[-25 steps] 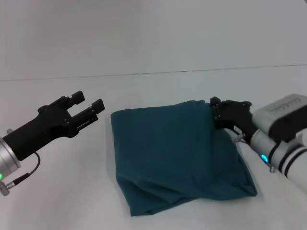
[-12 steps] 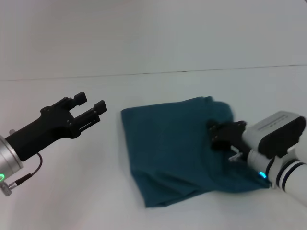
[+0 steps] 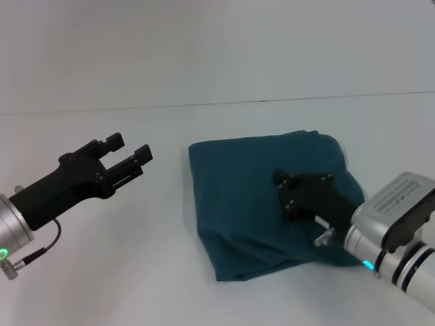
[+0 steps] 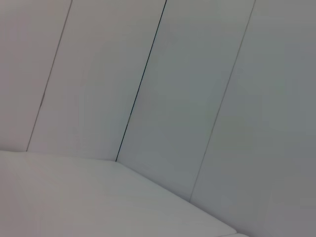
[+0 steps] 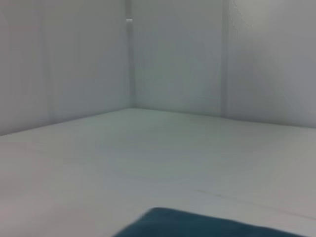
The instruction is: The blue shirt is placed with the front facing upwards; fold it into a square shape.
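Off to the left of the cloth, the left hand [image 3: 128, 157] hangs above the white tabletop [image 3: 102, 272], well apart from the fabric, its two fingers spread with a plain gap between them and nothing held. To that hand's right lies the blue shirt [image 3: 251, 197], already gathered into a rough, lumpy rectangle with only plain teal showing; its near edge bulges and its corners are rounded, so it is not yet a clean square. Over the shirt's right half sits the right hand [image 3: 304, 197], seemingly pressed on or into the cloth, though I cannot tell whether its fingers grip a fold. Soft, light and limp, the shirt will sag and drag, I judge; take it by a doubled edge or corner, never the loose middle.
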Robot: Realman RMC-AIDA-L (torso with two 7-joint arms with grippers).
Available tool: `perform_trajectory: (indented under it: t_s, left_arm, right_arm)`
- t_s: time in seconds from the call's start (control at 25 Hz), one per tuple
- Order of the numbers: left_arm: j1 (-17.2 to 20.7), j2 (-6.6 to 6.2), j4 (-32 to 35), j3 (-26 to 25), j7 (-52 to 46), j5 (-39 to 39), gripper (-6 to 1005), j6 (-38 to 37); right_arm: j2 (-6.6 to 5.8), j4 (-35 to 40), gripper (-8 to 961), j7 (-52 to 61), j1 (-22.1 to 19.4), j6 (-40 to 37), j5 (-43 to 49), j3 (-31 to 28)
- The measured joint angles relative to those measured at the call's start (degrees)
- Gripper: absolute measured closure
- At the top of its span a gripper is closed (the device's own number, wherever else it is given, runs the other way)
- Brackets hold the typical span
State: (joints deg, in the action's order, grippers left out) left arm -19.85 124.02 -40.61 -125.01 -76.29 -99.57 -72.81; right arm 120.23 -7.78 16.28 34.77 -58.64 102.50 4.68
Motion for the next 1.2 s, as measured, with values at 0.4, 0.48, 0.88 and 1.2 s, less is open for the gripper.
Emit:
perform_trajectory:
  t_s: [0.4,0.48,0.88,1.2]
  left_arm:
    - [0.4,-0.01,0.1,-0.2,0.5,0.0,262,-0.1]
    - [0.5,-0.01,0.1,-0.2,0.5,0.0,262,-0.1]
    - [0.9,-0.01,0.1,-0.3,0.6,0.0,262,-0.3]
    - [1.0,-0.06,0.0,-0.3,0.7,0.0,262,-1.5]
  right_arm:
    - [0.42,-3.9,954,-0.4,2.5,5.7,7.8,1.1]
    - [0.48,-5.0,954,-0.1,3.2,6.5,9.3,1.0]
    - [0.69,-10.6,955,1.3,7.7,11.4,13.2,0.5]
    - [0.0,-6.6,955,-0.2,-1.4,-3.2,13.0,-9.8]
